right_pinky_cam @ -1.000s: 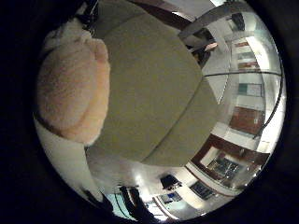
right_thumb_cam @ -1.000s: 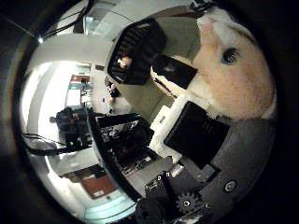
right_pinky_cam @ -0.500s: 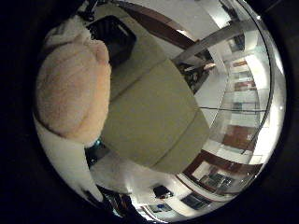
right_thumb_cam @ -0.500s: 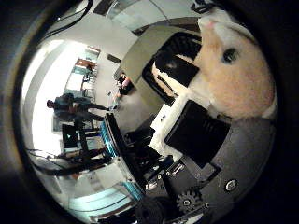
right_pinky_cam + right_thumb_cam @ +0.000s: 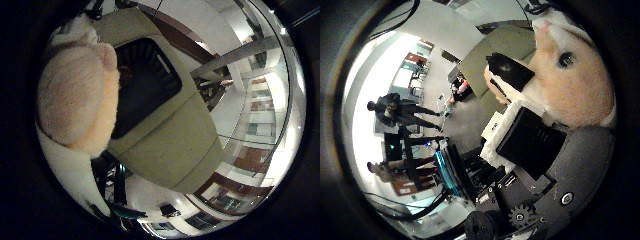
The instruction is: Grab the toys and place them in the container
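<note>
My right hand is shut on a peach plush toy with a dark blue eye, and the toy lies close against the palm. In the little finger side palm view the same toy fills one side, with a white finger beside it. Past the toy a black slatted container stands on an olive-green table. The hand holds the toy in the air, well above the table and near the container's rim. What lies inside the container is too dark to tell.
The table's edge runs close beside the container, and the floor lies far below it. The thumb side palm view shows grey floor, dark furniture and stands, and a corner of the olive table.
The hand has travelled over the table with the toy still in it. The black container, first hidden, then only at the edge, now shows largely beside the toy.
</note>
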